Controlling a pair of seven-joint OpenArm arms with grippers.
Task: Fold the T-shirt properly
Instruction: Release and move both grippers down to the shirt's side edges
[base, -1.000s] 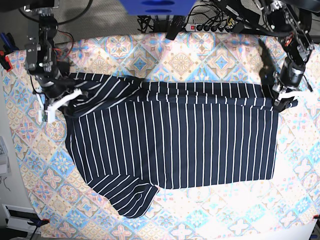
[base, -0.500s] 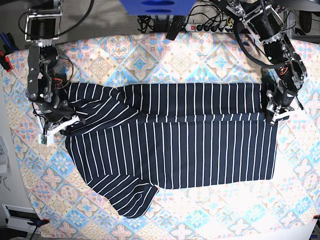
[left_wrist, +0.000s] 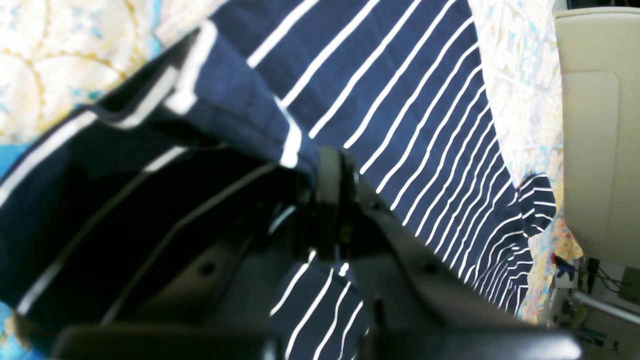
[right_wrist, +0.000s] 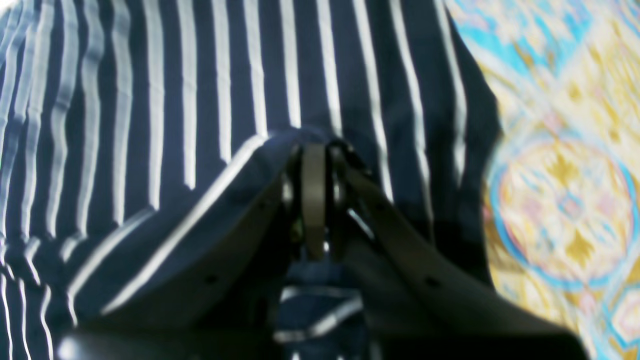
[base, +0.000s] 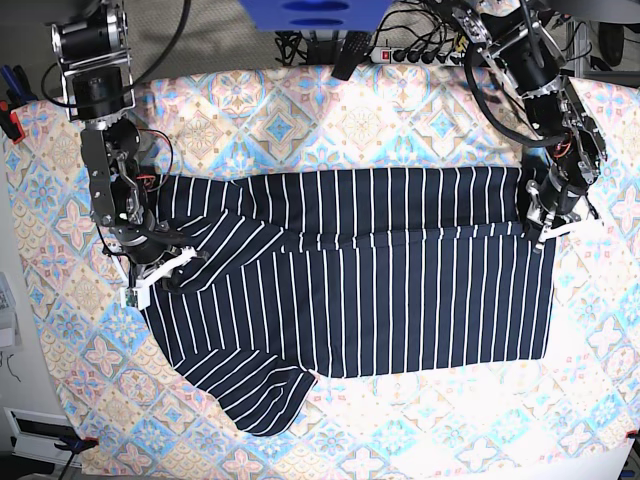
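Note:
The dark navy T-shirt (base: 380, 300) with thin white stripes lies spread on the tile-patterned cloth (base: 330, 120). Its far strip is folded over toward the front. One sleeve sticks out at the front left. My left gripper (base: 545, 232) is at the shirt's right end, shut on the folded edge; the wrist view shows the fingertips (left_wrist: 330, 165) pinching a raised fold of the shirt (left_wrist: 400, 75). My right gripper (base: 160, 272) is at the left end, shut on the shirt edge. Its wrist view shows the gripper (right_wrist: 314, 150) pinching striped fabric (right_wrist: 150, 100).
A power strip (base: 420, 55) and cables lie beyond the cloth's far edge, beside a blue object (base: 315, 12). Red clamps (base: 10, 125) hold the cloth at the left. A cream panel (left_wrist: 595, 150) stands past the table edge in the left wrist view.
Both grippers have moved toward the front with the shirt's far edge. The folded strip has grown wider, and the right gripper has also shifted inward over the shirt.

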